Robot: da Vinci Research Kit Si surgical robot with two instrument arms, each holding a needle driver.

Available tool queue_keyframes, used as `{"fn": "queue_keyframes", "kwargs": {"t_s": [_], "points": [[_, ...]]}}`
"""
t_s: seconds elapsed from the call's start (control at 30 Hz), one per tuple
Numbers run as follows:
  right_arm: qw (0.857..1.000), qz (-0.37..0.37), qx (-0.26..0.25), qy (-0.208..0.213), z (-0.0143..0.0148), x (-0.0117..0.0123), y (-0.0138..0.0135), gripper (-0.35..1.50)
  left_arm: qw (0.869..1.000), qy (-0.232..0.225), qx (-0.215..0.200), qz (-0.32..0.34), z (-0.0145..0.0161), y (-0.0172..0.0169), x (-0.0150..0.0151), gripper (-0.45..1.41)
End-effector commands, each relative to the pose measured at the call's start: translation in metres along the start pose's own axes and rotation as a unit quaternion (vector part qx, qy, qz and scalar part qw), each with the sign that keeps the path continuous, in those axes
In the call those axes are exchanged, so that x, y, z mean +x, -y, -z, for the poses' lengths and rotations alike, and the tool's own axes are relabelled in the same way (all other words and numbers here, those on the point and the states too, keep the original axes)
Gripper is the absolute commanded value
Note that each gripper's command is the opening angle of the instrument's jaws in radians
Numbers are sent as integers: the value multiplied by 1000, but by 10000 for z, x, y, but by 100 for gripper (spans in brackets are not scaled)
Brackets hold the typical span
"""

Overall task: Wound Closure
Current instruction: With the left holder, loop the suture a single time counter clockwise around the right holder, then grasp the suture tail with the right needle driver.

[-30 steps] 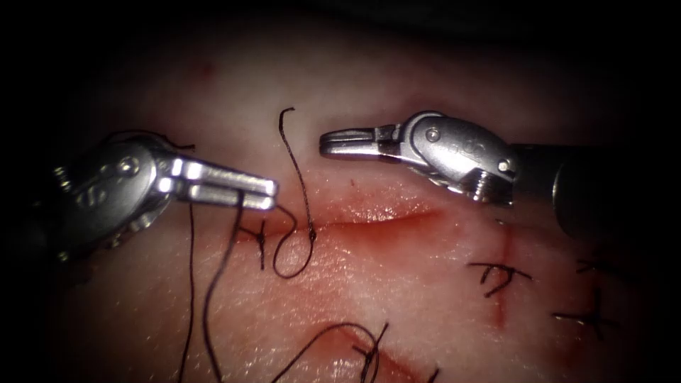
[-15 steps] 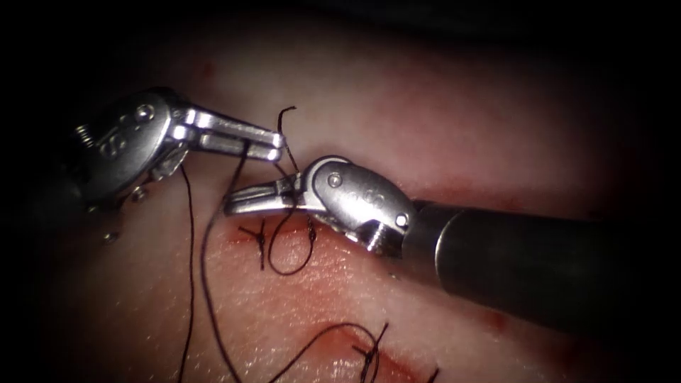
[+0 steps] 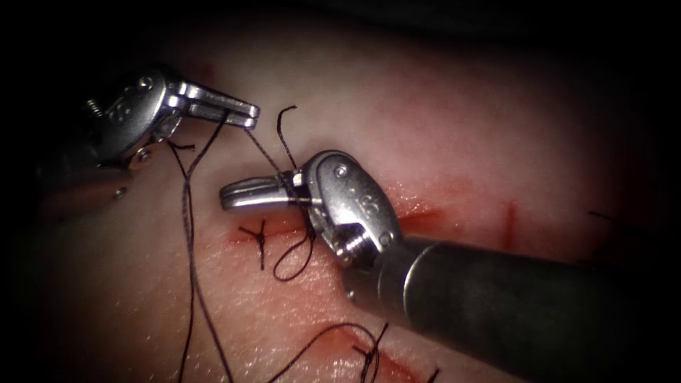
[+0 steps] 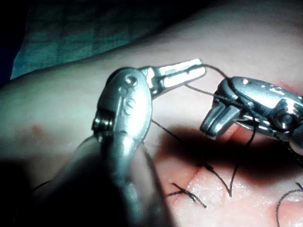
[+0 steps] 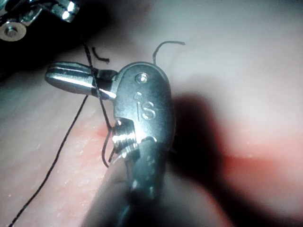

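Two tools are working over the tissue [image 3: 440, 120]. The left tool [image 3: 245, 115], upper left of the frame, is pinching the thread [image 3: 190, 234]. The right tool [image 3: 245, 193], jaws pressed together, is lying centre frame above the cut [image 3: 418, 216] with thread wrapped around it.

The tissue [image 3: 440, 128], pale pork belly, carries everything here. Its cut [image 3: 418, 216] runs across the middle of the endoscope frame, rimmed with red fluid [image 3: 454, 195]. A tied stitch [image 3: 259, 237] crosses the cut's left end, and just right of it a loop of thread [image 3: 291, 266] lies on the tissue. At the bottom centre another knot [image 3: 370, 351] rests on a second reddened line.
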Motion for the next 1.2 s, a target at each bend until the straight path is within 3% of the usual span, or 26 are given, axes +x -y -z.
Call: {"fn": "queue_keyframes", "kwargs": {"t_s": [0.03,0.2,0.4,0.53,0.7,0.87,0.9,0.93,1.03,1.07,1.1,1.2], "points": [[999,-14,-25,-18,-8,-3,-3,-35,1000,-2,1,1,-2,6,-9,-45],[987,-75,-112,-82,-5,6,-2,-35,1000,-3,14,3,10,-1,-34,-45],[979,-142,-119,-90,-2,6,-1,-35,1000,-4,19,6,10,-16,-52,-45],[977,-141,-126,-95,2,6,1,-35,1000,-3,20,11,8,-27,-67,-45],[965,-175,-150,-121,4,9,0,-35,1000,2,22,16,3,-40,-85,-45],[960,-156,-189,-135,5,9,-4,-35,999,8,30,17,-17,-57,-104,-45],[954,-148,-229,-125,7,8,-6,4,999,6,28,16,-24,-63,-108,-45],[952,-144,-243,-117,8,8,-8,29,999,6,28,18,-27,-65,-109,-45],[946,-139,-277,-93,11,3,-12,83,1000,7,25,14,-37,-70,-111,-45],[946,-139,-277,-93,11,3,-12,83,1000,7,25,14,-37,-70,-111,-45],[938,-141,-306,-77,13,-2,-17,98,1000,5,22,16,-43,-73,-112,-45],[923,-157,-344,-70,16,-8,-24,110,1000,7,22,16,-50,-75,-110,-45]]}}
